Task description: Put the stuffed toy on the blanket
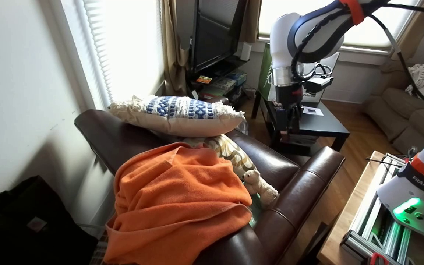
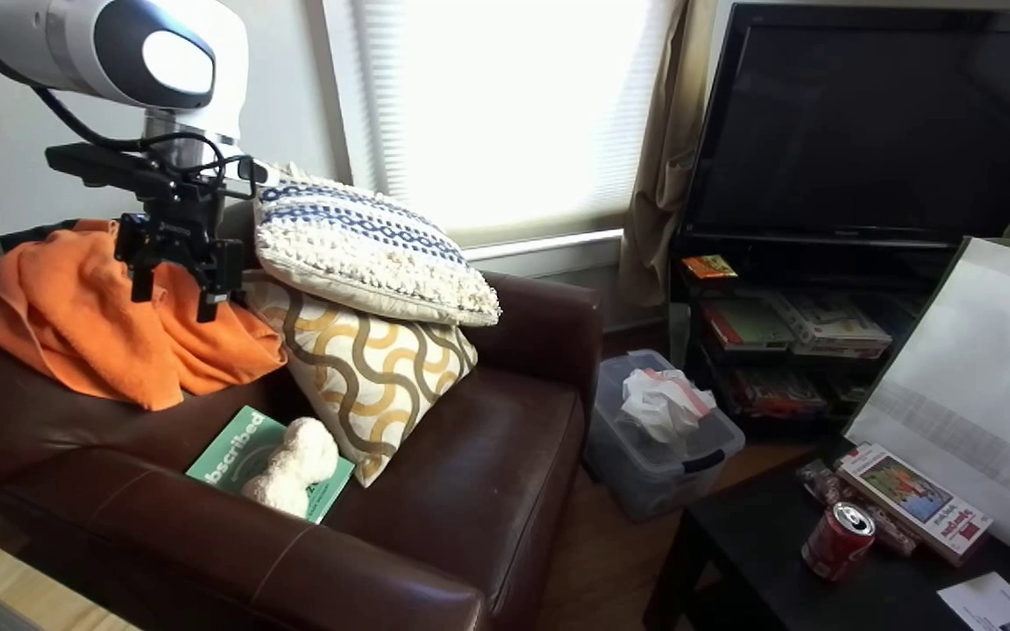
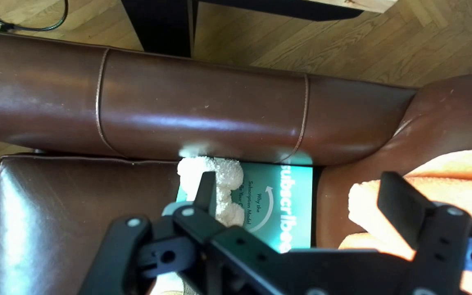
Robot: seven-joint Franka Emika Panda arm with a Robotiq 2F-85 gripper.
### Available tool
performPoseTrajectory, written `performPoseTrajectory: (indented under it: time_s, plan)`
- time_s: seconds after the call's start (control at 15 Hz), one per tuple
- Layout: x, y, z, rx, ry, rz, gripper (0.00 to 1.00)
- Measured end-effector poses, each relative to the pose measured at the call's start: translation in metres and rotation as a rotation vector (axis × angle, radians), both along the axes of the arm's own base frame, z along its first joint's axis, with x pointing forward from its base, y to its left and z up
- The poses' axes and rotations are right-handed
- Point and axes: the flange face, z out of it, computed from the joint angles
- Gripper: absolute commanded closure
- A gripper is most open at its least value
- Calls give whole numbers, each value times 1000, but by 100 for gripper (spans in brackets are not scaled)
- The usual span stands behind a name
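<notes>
The stuffed toy (image 2: 299,460), cream-white, is lying on a green book (image 2: 233,451) on the seat of a brown armchair (image 2: 487,421), right by the armrest (image 3: 203,106); whether toy and armrest are touching, I cannot tell. In both exterior views the gripper (image 2: 174,298) is hanging above the armchair and pointing down, with its fingers (image 3: 402,211) standing wide apart, released. Relative to them, the toy is lying below and off to one side, well apart from both fingertips. In the wrist view the finger at the view's left is covering part of the toy; just the toy's edge is showing in the gap, followed by the book's cover with white lettering, a strip of the armchair and the border of the orange blanket (image 3: 457,184), which is continuing behind the finger at the view's right. The blanket is draping in folds over the armchair's back, near the toy, with part of the book lying between them. In an exterior view the toy's head is pointing toward the blanket side, dark marks showing on its face. A swirl-patterned cushion (image 2: 373,368) is leaning just beside the toy; contact there is also unclear. A fringed blue-and-white cushion (image 2: 365,237) is resting over the patterned one.
</notes>
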Motion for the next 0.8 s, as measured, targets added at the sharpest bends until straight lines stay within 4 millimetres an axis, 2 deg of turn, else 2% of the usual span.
performPoseTrajectory:
  time_s: [0.2, 0.33, 0.47, 0.8]
  plan:
    - [2, 0, 2, -10, -15, -22, 0]
    - [6, 1, -11, -39, -50, -92, 0]
    - [8, 3, -44, -87, -78, -158, 0]
    - [-10, 23, -159, -222, -13, -229, 0]
